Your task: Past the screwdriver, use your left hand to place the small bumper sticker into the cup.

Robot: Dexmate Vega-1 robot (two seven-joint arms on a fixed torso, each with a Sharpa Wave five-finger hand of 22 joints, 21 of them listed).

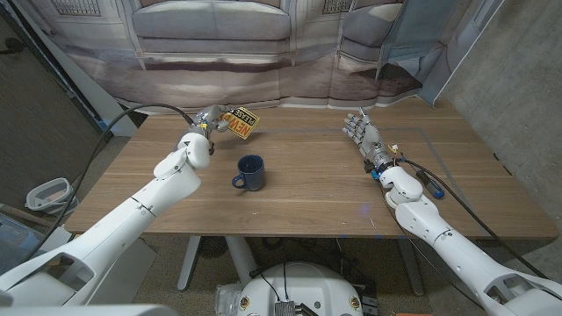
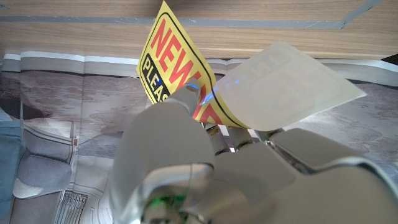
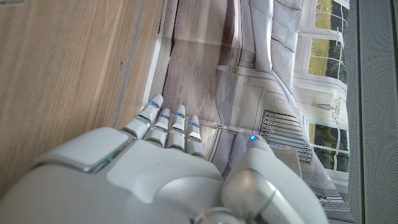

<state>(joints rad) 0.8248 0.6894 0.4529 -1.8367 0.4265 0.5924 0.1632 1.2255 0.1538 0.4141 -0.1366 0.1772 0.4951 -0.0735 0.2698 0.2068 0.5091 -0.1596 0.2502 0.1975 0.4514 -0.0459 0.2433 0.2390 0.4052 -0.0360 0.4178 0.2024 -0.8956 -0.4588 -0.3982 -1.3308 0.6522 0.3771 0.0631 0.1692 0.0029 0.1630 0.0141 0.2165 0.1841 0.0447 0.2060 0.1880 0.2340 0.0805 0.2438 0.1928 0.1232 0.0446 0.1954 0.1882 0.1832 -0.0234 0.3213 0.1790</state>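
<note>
Head view shows my left hand [image 1: 207, 119] pinching the sticker [image 1: 240, 122] above the table's far side, with the cup [image 1: 251, 172] nearer me and slightly right, while my right hand [image 1: 361, 131] waits, fingers spread.

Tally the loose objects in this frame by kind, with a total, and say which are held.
Yellow bumper sticker with red and black lettering: 1, pinched in the left robot hand above the wooden table
Dark blue ceramic cup with a handle: 1, upright on the table
Dark screwdriver with a blue end: 1, on the table by the right forearm
Total: 3
The right robot hand holds nothing, fingers apart.
</note>
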